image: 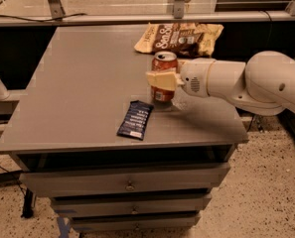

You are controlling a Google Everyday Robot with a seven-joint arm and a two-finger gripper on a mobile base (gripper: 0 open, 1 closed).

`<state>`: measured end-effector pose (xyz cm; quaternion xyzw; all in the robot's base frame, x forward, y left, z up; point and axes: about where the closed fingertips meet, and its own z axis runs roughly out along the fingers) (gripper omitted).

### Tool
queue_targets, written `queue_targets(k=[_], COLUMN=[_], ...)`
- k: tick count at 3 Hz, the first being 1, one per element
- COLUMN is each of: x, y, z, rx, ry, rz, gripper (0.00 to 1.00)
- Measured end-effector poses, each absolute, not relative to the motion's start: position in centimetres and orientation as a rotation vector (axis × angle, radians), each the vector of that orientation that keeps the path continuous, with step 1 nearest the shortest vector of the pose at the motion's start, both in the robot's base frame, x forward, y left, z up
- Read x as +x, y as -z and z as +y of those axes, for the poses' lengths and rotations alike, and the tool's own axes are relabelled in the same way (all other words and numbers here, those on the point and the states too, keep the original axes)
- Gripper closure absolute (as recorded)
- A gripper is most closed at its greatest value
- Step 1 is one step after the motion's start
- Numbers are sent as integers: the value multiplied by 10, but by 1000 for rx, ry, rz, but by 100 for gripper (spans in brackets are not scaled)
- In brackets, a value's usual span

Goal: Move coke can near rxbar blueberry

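The coke can (164,63) is red with a silver top and stands upright right of the table's middle, its base at or just above the surface. My gripper (163,79) comes in from the right and is shut on the can's body. The rxbar blueberry (135,119), a flat dark navy bar with white text, lies just in front and to the left of the can, near the table's front edge.
A brown-and-yellow snack bag (179,37) lies at the back of the grey table (77,83), right behind the can. My white arm (251,81) reaches over the table's right edge. Drawers sit below the tabletop.
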<state>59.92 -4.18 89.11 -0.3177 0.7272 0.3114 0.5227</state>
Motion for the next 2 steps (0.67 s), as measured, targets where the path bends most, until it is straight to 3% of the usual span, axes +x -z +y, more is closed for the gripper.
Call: queue_targets(k=[2], x=[596], y=[-870], z=[-45], rx=[-758], ry=[-805], rz=[1757], gripper=[100])
